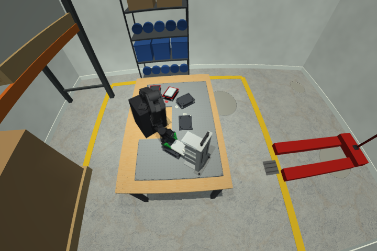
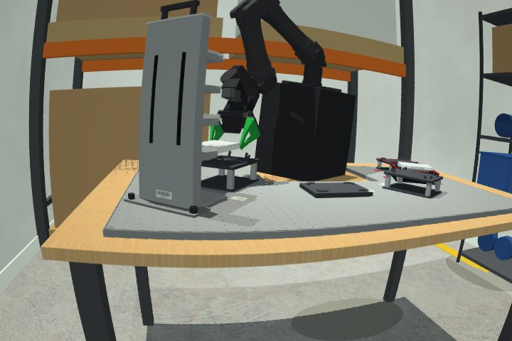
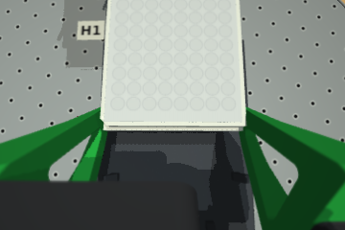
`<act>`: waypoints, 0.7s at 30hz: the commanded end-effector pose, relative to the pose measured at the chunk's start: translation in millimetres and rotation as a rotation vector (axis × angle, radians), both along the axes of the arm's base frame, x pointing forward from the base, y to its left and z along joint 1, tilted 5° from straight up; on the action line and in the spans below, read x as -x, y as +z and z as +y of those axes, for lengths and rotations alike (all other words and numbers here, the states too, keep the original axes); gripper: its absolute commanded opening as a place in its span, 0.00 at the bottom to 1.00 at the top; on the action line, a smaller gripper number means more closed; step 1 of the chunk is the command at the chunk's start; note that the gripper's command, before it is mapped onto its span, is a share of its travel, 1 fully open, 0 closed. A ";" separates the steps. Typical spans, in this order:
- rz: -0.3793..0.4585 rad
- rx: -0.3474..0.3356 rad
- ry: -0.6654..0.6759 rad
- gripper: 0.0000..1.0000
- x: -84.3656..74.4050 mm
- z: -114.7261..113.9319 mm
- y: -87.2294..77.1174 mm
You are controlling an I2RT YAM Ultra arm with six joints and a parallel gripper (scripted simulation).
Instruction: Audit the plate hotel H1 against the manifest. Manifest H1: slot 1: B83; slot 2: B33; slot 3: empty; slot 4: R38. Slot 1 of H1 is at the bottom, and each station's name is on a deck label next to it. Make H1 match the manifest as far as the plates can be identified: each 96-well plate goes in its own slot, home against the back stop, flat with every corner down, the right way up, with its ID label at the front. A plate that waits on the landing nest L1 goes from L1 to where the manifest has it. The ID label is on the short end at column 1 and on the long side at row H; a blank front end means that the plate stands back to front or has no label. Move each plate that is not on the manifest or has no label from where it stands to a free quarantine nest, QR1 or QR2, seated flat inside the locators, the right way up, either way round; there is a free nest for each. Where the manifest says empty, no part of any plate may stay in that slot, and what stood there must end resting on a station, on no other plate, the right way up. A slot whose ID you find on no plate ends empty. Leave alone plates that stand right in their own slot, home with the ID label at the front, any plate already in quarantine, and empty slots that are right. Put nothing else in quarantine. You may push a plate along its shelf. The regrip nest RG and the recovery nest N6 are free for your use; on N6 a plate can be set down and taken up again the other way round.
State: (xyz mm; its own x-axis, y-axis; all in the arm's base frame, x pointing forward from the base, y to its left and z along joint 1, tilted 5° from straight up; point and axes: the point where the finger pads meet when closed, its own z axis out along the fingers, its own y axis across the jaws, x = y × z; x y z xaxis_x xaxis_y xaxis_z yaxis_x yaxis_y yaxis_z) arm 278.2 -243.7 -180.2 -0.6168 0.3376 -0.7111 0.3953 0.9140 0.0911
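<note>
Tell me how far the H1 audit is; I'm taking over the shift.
Possibly done: one plate lies in a red-rimmed nest. In hand: the hand grips a white plate low at the hotel's front. Left: placing it, then checking the other slots, unreadable here.
</note>
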 end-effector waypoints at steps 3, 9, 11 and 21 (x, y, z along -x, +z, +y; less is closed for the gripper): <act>-0.016 0.008 0.005 0.86 6.7 2.7 2.8; -0.018 0.011 0.005 0.86 13.4 5.2 3.8; -0.012 0.002 0.005 0.86 17.5 8.9 0.1; -0.013 0.002 0.005 0.86 26.7 13.4 -2.6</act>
